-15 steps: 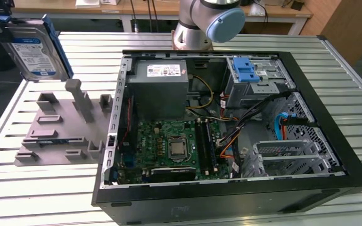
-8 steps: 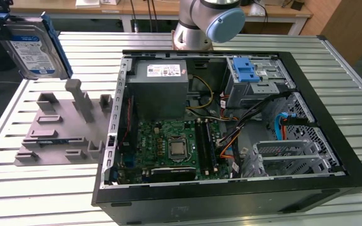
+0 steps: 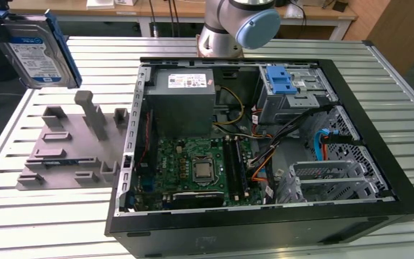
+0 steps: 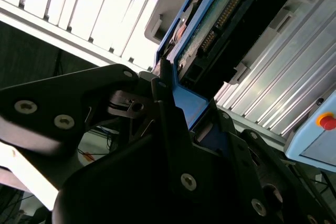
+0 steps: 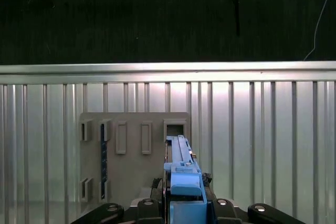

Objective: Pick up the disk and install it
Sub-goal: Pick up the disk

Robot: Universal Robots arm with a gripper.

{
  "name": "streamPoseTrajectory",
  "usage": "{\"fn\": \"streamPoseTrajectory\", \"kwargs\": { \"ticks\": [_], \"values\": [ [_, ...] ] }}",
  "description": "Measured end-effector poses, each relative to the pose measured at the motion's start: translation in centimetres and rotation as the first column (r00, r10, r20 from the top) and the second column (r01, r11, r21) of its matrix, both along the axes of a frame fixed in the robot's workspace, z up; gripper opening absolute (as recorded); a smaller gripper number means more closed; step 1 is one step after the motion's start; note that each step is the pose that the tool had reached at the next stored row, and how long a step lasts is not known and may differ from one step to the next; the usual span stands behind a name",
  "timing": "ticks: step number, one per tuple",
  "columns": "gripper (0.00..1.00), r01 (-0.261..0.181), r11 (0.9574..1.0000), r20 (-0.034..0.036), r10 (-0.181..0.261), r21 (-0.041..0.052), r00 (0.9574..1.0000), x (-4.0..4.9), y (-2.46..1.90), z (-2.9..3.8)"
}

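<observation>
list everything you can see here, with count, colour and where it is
disk: one, silver with blue frame, held in the air, exterior view's upper left
holder plate: one, grey, on the table beside the computer case
computer case: one, black, open, mid-table
power supply: one, grey, inside the case
circuit board: one, green, inside the case
latch: one, blue, inside the case
table: one, silver slats
arm: one, grey and blue, behind the case
end effector: one, black, shut on the disk's blue handle

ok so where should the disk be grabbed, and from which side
By its blue end handle, coming in end-on along the disk. It is flat and thin, so the fingers can close across its thickness there, away from the label. The gripper holds it just so, upright in the air.
</observation>
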State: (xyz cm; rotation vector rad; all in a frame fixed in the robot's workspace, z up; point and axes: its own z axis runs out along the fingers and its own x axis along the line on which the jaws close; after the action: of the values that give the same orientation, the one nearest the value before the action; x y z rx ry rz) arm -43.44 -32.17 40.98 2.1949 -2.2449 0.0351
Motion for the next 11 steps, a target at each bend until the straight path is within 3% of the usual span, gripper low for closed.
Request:
{"fn": "streamPoseTrajectory", "kwargs": {
  "ticks": [11],
  "values": [
    [0.36,0.0,1.0,0.0,0.0,-0.0009,1.0,0.0,0.0,0.12]
  ]
}}
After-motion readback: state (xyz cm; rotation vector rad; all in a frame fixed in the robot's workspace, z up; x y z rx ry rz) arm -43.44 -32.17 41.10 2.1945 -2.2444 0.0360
